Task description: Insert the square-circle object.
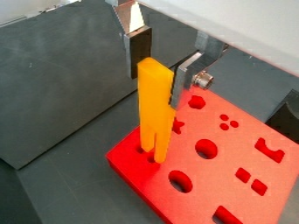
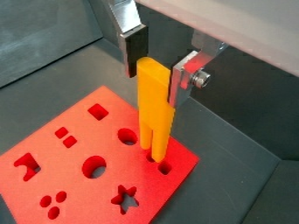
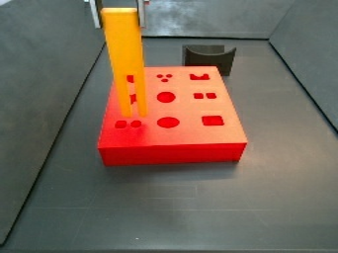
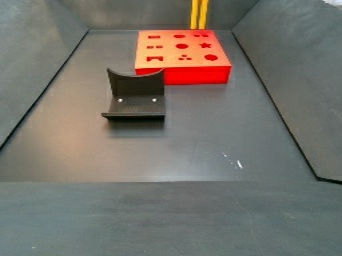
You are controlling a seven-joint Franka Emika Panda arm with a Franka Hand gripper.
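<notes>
A: Start at the end effector point(image 2: 158, 54). What is it doing?

B: In both wrist views its silver fingers point(image 1: 139, 45) stand either side of the top of the square-circle object point(image 1: 155, 105). Whether the pads actually press on the bar or sit just off it, I cannot tell.

A: And the bar itself?

B: Upright, its two prongs down at the holes in a corner of the red block point(image 3: 172, 126). In a side view the yellow-orange bar point(image 3: 122, 59) looks still just above the holes. The block sits toward the far end of the counter point(image 4: 187, 170) in the long side view.

A: What could go wrong?

B: If the prongs are only half seated, letting go could leave the bar leaning, or it could topple. Pushing down while it is slightly tilted could jam the prongs against the hole edges and drag the block along the counter. The dark grey curved piece point(image 4: 134, 98) lies well apart, so it is no worry
</notes>
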